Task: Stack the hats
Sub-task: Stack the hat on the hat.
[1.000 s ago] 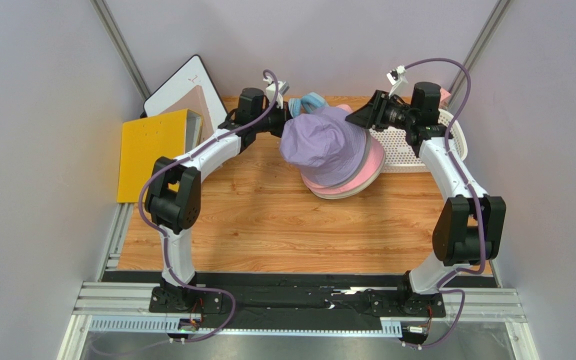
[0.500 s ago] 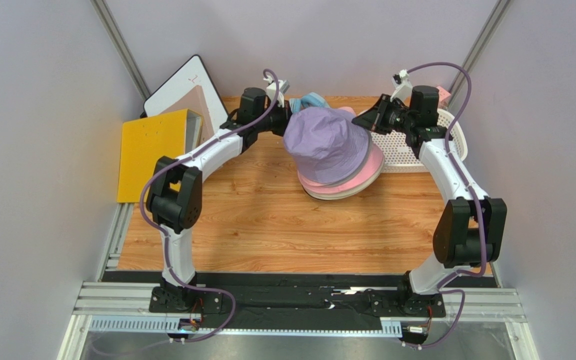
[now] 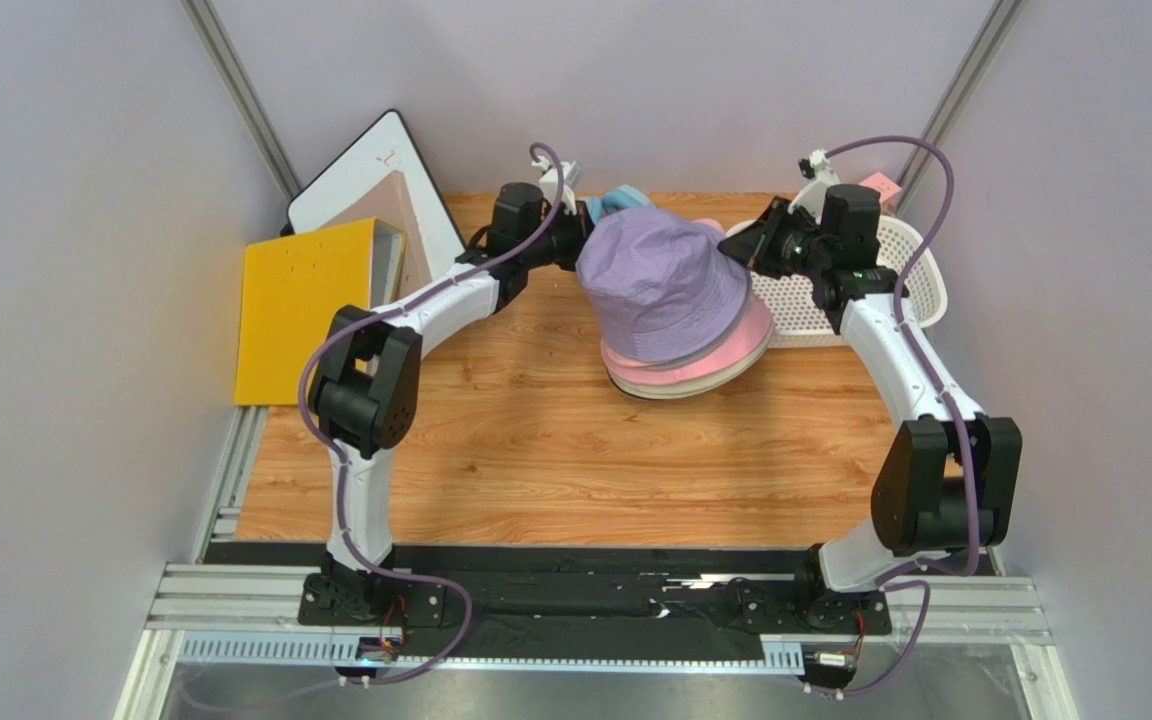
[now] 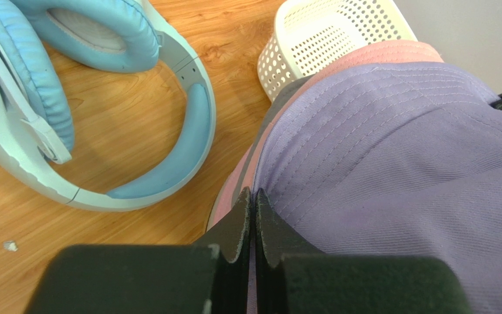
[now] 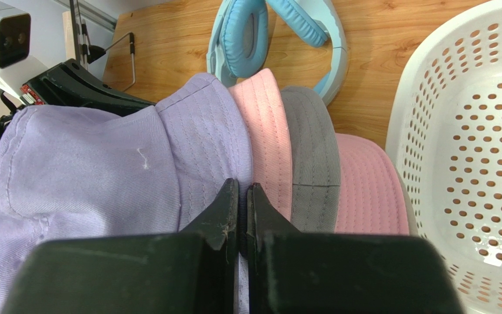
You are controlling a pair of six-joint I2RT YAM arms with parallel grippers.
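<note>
A lavender hat (image 3: 665,285) sits crown-up on a stack of hats. A pink hat's (image 3: 740,338) brim sticks out below it. In the right wrist view, pink (image 5: 270,131), grey (image 5: 309,150) and pink (image 5: 368,183) brims are layered beside the lavender hat (image 5: 103,183). My left gripper (image 3: 575,240) (image 4: 253,191) is shut on the lavender hat's (image 4: 397,163) left brim. My right gripper (image 3: 752,248) (image 5: 244,184) is shut on its right brim, with lavender fabric between the fingers. The lower hats are partly hidden.
Light blue headphones (image 3: 620,200) (image 4: 103,98) (image 5: 280,33) lie behind the stack. A white perforated basket (image 3: 920,278) (image 4: 325,33) (image 5: 469,131) stands to its right. A yellow folder (image 3: 297,300) and a white board (image 3: 364,173) lean at the back left.
My right gripper was open beside the hat and has closed on its brim. The lavender hat has moved right and settled over the stack, and both arms have shifted with it.
</note>
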